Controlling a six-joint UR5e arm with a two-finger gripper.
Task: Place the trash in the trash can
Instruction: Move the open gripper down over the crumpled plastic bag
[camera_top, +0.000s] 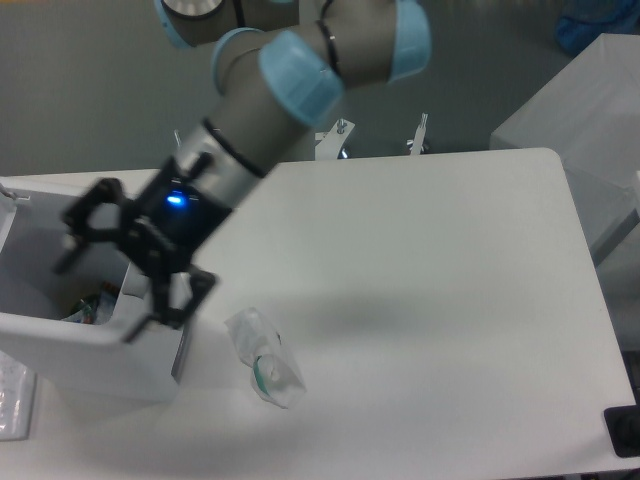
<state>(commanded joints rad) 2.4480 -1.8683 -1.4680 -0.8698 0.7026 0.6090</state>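
At the left edge of the table (440, 300) stands the white trash can (80, 350), its open top facing up, and down inside it something with blue and red on it shows, most likely the crushed bottle (92, 308), though it is too small and dim to be sure. Directly over that opening hangs the gripper (95, 290), its two black fingers spread wide with nothing between them; one finger reaches toward the far side of the can, the other lies over the near rim. Just right of the can, lying flat on the tabletop and well clear of the fingers, is the crumpled clear wrapper (265, 358) with its green piece visible inside. Judging from this, the bottle's drop looks finished and the wrapper is the piece left. The next move calls for lifting clear of the rim, swinging right over the wrapper, descending with the jaws parted astride it, and closing gently, since the thin film may slip or flatten.
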